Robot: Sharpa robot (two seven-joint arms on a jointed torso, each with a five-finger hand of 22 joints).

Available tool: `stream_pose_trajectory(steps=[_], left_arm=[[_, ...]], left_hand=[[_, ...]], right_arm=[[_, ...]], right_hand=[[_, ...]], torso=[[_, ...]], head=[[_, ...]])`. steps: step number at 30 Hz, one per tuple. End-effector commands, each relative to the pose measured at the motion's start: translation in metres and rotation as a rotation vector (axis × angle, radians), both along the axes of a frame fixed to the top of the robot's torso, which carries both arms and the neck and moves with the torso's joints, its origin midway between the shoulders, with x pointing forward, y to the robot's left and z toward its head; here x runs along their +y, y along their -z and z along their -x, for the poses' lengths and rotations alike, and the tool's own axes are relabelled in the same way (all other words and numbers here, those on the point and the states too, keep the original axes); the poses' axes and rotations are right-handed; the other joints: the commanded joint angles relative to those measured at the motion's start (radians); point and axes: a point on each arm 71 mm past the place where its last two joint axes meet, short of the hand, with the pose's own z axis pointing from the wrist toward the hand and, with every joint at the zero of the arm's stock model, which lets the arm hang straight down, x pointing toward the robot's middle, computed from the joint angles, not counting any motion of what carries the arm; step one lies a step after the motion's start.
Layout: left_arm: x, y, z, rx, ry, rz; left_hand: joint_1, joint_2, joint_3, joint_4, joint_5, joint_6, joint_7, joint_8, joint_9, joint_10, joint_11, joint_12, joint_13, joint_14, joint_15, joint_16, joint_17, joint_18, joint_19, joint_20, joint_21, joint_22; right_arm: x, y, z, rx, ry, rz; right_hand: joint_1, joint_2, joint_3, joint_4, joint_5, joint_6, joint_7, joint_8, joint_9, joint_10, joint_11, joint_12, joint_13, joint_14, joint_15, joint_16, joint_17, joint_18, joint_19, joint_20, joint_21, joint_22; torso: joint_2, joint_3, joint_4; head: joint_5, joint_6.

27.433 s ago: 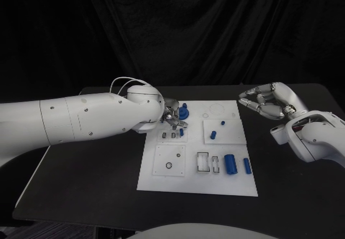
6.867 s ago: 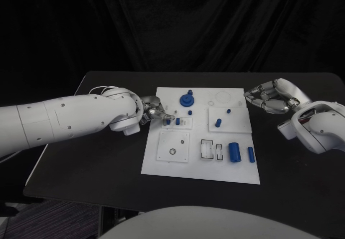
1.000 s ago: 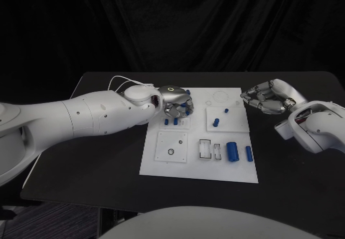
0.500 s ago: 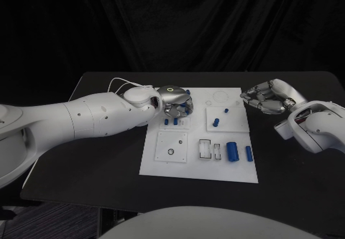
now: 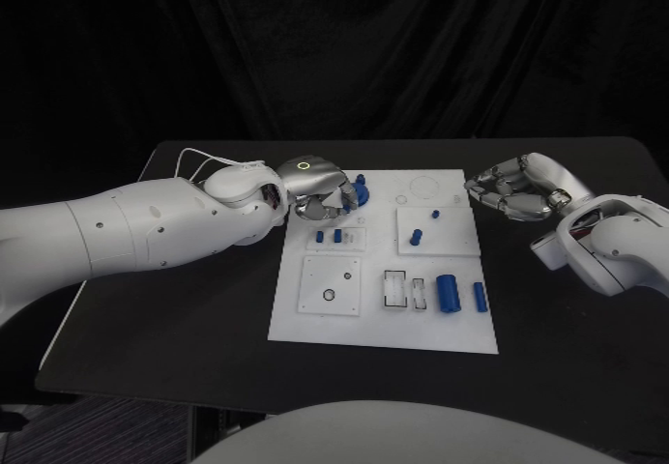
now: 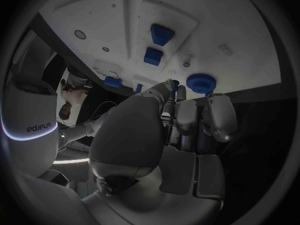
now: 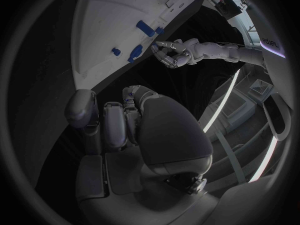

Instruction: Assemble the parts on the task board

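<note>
The white task board [image 5: 384, 329] lies mid-table. My left hand [image 5: 318, 188] hovers at its far left corner, just left of the blue round knob [image 5: 357, 193]. In the left wrist view the hand [image 6: 150, 135] pinches a small blue part [image 6: 175, 83] between thumb and a fingertip, beside the knob [image 6: 200, 81]. Two short blue pegs [image 5: 329, 235] stand in the plate nearer me. My right hand [image 5: 519, 190] hangs over the table off the board's far right corner, its fingers curled in on nothing.
A thick blue cylinder [image 5: 447, 293] and a thin one [image 5: 479, 297] lie at the board's near right, beside two slots [image 5: 396, 287]. Two small blue pieces [image 5: 417, 235] sit on the far right plate. Bare black table [image 5: 167, 319] spreads to the left.
My left hand has come down and turned next to the blue knob, which now shows beside its fingers. The right hand has stayed where it was.
</note>
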Motion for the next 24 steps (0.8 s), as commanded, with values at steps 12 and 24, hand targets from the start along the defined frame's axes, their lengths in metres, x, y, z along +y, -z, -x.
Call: stream_pose_trajectory(steps=[12,24], left_arm=[[0.025,-0.008,0.012,-0.017,-0.011,0.017],[0.028,-0.002,0.010,0.009,-0.035,-0.003]], left_hand=[[0.001,-0.001,-0.001,-0.004,0.007,-0.001,0.001,-0.007,-0.006,0.007,0.000,-0.013,-0.007,-0.007,0.001,-0.013,-0.013,-0.007,0.004,0.001,-0.004,0.139],[-0.003,0.000,-0.005,-0.001,0.002,0.004,0.002,-0.006,-0.007,0.014,0.000,-0.013,-0.008,-0.008,0.002,-0.015,-0.017,-0.008,0.004,0.001,-0.002,0.140]], right_arm=[[0.001,0.003,0.000,0.027,-0.006,0.007],[0.002,0.006,0.002,0.039,-0.011,0.008]], right_hand=[[-0.011,0.001,0.007,-0.001,0.006,0.007,0.003,0.001,0.003,-0.007,0.001,-0.007,-0.002,0.019,-0.005,-0.008,0.022,0.008,-0.004,0.004,-0.005,0.042],[-0.012,0.002,0.010,-0.002,0.005,0.012,0.002,0.004,0.004,-0.009,0.000,-0.008,-0.005,0.018,-0.005,-0.010,0.020,0.008,-0.005,0.004,-0.008,0.041]], torso=[[0.003,0.0015,0.0056],[0.002,-0.0056,0.0087]], head=[[-0.001,0.000],[-0.002,0.000]])
